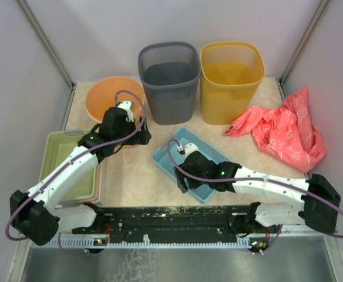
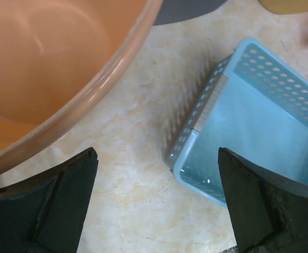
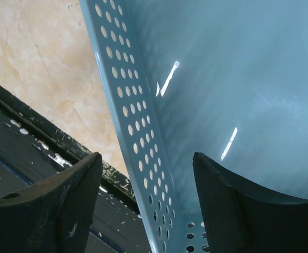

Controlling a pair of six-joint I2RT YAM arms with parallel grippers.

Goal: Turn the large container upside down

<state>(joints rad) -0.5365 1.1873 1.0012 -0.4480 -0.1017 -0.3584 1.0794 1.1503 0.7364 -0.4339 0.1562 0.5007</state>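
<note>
STEP: flip blue perforated basket [image 1: 165,156], upright, mouth up | RIGHT: right gripper [image 3: 143,164] parted astride basket's near wall, not pinching; best close low, then roll | LEFT: left gripper [image 2: 156,158] wide, empty, left of basket | ROOM: grey wastebasket [image 1: 170,82] behind basket; tabletop [image 1: 133,170] open to basket's left

Glossy, plain warm orange on the bowl [image 1: 98,97]. To the right of it stands a dark grey bin [image 1: 170,88] in fine mesh, and beside that a mustard-yellow bin [image 1: 230,82] in solid colour. The basket [image 2: 259,126] is pale blue, its walls dotted with rows of round holes. The coral-red cloth [image 1: 286,132] carries a faint white print, loops maybe, hard to read from here. Olive-green tray [image 1: 69,167], with a pinkish edge beneath it. Cream desk [image 1: 136,176], marbled with tan veins. Arms [image 1: 66,176] white and black, cables [image 1: 130,93] purple.
</note>
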